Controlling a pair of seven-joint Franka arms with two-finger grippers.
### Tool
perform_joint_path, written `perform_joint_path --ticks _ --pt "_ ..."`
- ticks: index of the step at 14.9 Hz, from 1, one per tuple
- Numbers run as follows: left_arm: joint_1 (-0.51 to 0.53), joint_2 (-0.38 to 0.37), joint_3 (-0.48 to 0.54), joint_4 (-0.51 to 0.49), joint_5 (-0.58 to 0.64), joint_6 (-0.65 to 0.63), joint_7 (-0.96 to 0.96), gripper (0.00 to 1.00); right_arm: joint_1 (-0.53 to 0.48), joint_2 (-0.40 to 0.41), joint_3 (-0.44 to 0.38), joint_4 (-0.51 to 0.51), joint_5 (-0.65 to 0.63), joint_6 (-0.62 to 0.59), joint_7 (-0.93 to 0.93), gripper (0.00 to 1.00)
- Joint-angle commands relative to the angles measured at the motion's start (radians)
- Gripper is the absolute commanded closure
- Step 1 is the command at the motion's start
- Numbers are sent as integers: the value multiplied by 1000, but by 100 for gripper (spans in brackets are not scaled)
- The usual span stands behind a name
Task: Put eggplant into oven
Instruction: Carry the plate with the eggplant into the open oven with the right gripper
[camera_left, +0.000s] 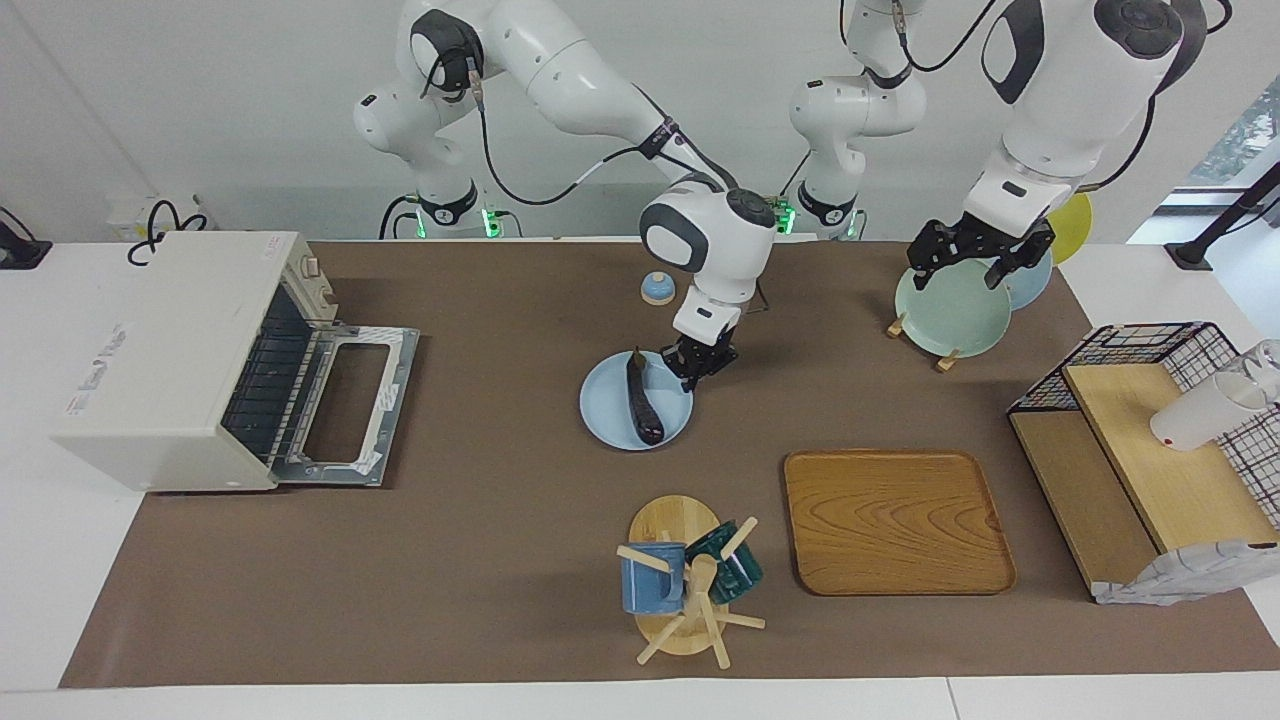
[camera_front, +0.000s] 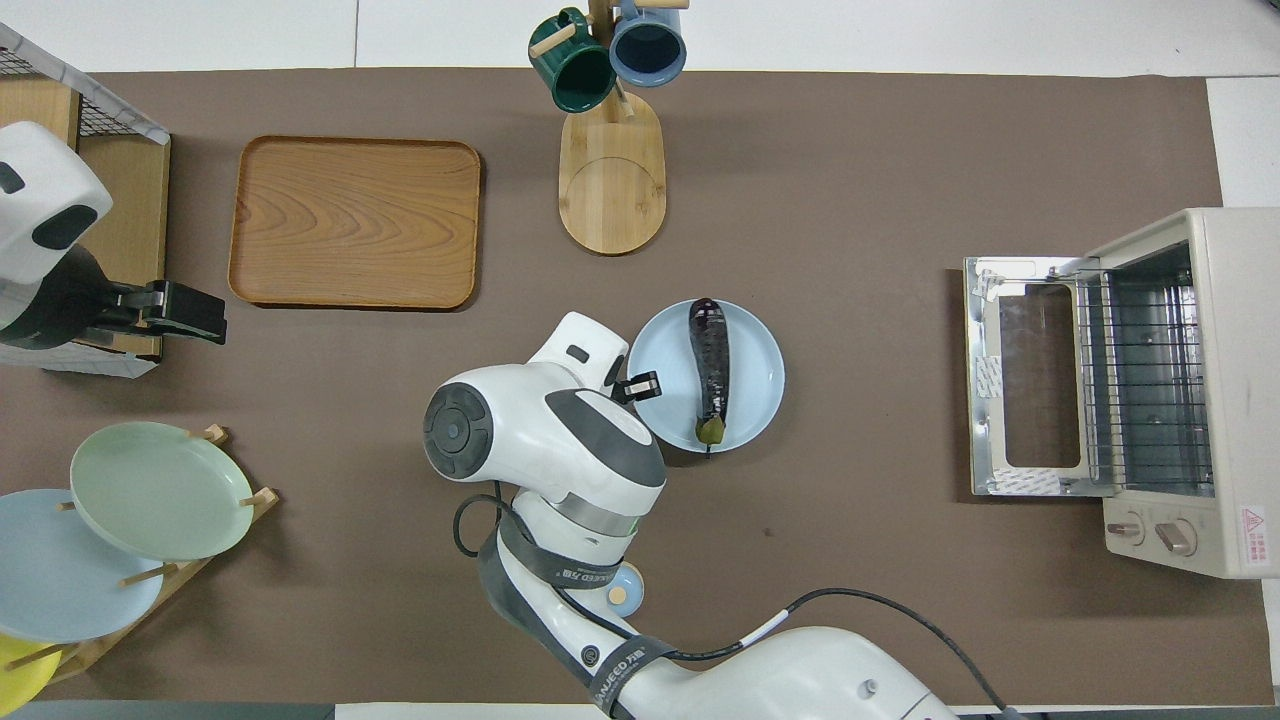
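A brown mat covers the white table by a plain white wall.

Bright even light, soft shadows, sharp

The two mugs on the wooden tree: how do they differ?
The blue mug looks paler and hangs nearly upright toward the oven's end; the green mug is dark, ribbed and tilted, hanging toward the wooden tray. Both hang on pegs of the mug tree.
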Motion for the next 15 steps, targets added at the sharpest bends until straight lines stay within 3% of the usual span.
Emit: perform_joint_path --ticks 1,5,9,15 --pt "-14 1 14 5 11 0 3 0 -98 -98 9 -73 -24 -49 0 100" --pt "-14 3 15 7 -35 14 -13 0 -292 -362 11 -393 -20 38 -138 100" --pt "-14 1 15 5 -35 12 -33 0 -444 -535 11 -566 -18 58 -285 100" --pt "-14 1 15 4 -35 8 -34 0 -734 -585 11 -636 45 155 -615 100"
